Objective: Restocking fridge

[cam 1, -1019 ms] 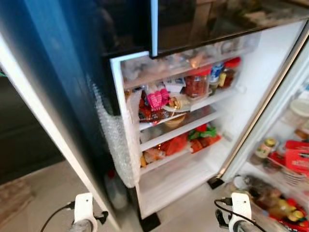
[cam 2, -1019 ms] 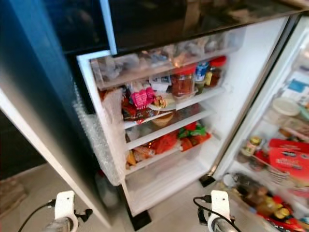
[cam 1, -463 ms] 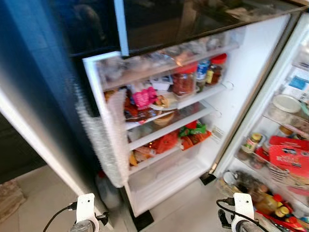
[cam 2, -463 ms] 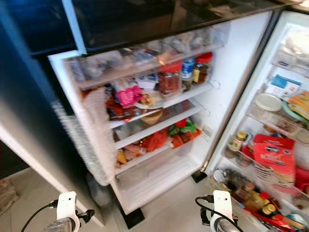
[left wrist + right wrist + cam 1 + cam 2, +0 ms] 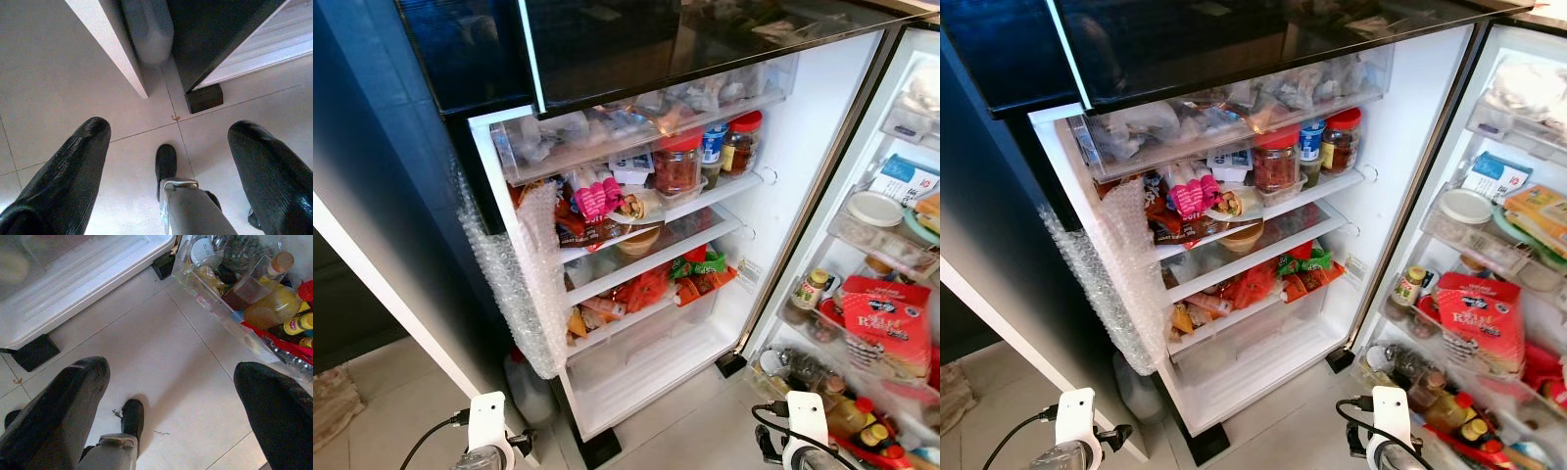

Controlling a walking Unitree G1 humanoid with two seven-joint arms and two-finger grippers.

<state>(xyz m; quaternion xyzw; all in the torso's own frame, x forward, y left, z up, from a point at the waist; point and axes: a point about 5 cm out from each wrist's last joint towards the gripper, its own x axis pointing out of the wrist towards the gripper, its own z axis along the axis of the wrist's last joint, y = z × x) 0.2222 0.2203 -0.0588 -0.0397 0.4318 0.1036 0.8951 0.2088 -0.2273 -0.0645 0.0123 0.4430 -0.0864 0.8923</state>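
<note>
Straight ahead, the fridge (image 5: pixel 1400 147) stands open, its white compartment bounded above by a dark glossy panel and on the robot's right by the opened door (image 5: pixel 1489 294). Between the white base lip of the fridge and the door's lowest rack, a stretch of pale tiled floor (image 5: pixel 146 357) is seen. A sheet of bubble wrap (image 5: pixel 524 294) hangs down the fridge's left edge. A clear drawer of wrapped food (image 5: pixel 1234 108) sits at the top; below it, red-lidded jars (image 5: pixel 1276 162) and a pink packet (image 5: pixel 597 199) are set on the glass shelves, with a bowl (image 5: pixel 1242 235) and red and green packets (image 5: pixel 1302 266) lower down. The bottom bin looks nearly bare, though frosting obscures it. The door racks hold a red-and-white bag (image 5: pixel 888 328), jars and bottles (image 5: pixel 274 308).

The left gripper (image 5: pixel 168 161) and right gripper (image 5: pixel 171 401) are held high over the floor, fingers spread wide with nothing between them.
</note>
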